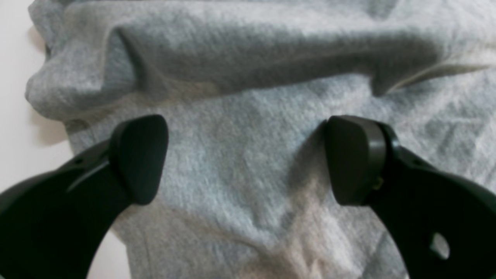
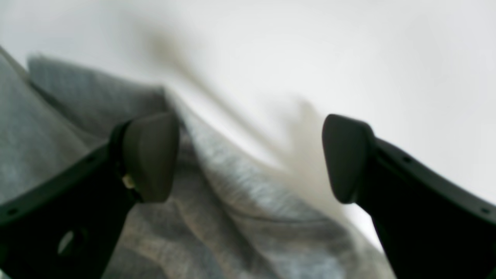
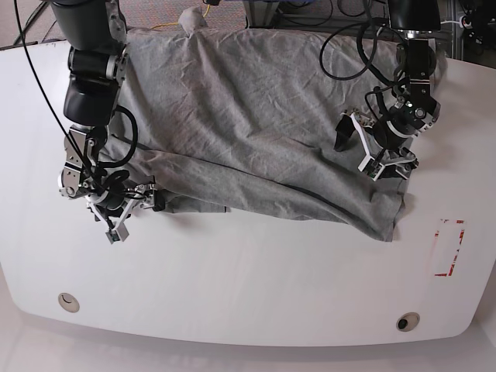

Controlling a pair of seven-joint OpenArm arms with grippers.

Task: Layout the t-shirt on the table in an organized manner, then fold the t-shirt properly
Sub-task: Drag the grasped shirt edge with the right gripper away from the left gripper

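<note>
Both end effectors agape, left (image 1: 246, 159), right (image 2: 250, 157), over t-shirt (image 3: 248, 132); red outline mark (image 3: 448, 248) nearby.

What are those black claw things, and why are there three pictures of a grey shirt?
The claws are a robot's two hands, called grippers. One picture looks down from above on a white table with a grey t-shirt spread on it, partly folded over. The other two come from little cameras on the robot's wrists, so you see the claws up close. The left gripper hangs open over the shirt. The right gripper is open too, at the shirt's edge. Neither is holding anything. There is also a red mark on the table.
</note>
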